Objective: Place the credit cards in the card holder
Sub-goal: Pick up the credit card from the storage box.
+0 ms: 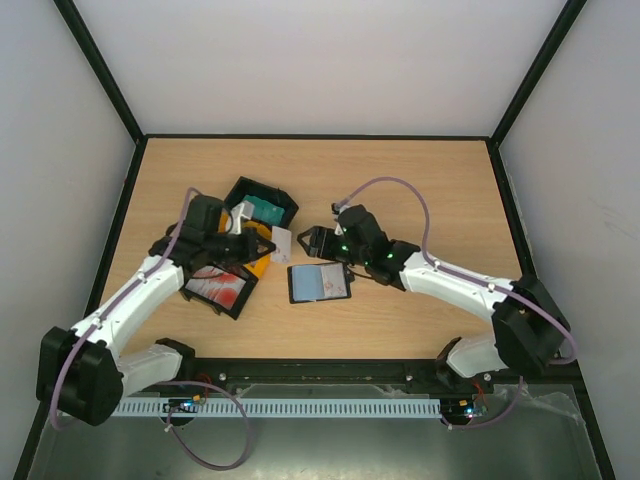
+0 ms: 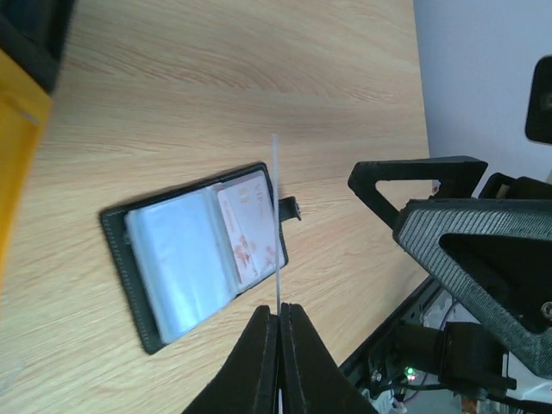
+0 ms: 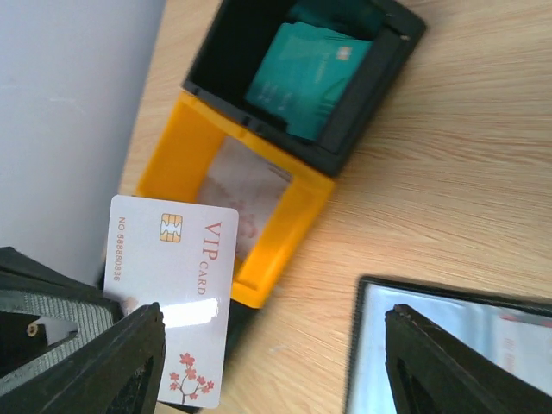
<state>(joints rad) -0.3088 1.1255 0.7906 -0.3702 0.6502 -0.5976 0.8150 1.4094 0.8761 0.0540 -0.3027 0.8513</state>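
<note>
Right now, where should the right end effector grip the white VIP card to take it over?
Probably the free end; the left end effector pinches the other. The white VIP card is thin and flat, so the open right end effector should come edge-on from beyond that end and close on both faces.

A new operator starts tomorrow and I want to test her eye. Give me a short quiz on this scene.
1. True or false: the left pincer is shut on the white VIP card.
2. Where do the teal cards lie? A) in the black tray B) in a drawer C) in a cup
3. Fill in: the card holder lies ____, its sleeves showing.
Key: 1 true; 2 A; 3 open.
</note>
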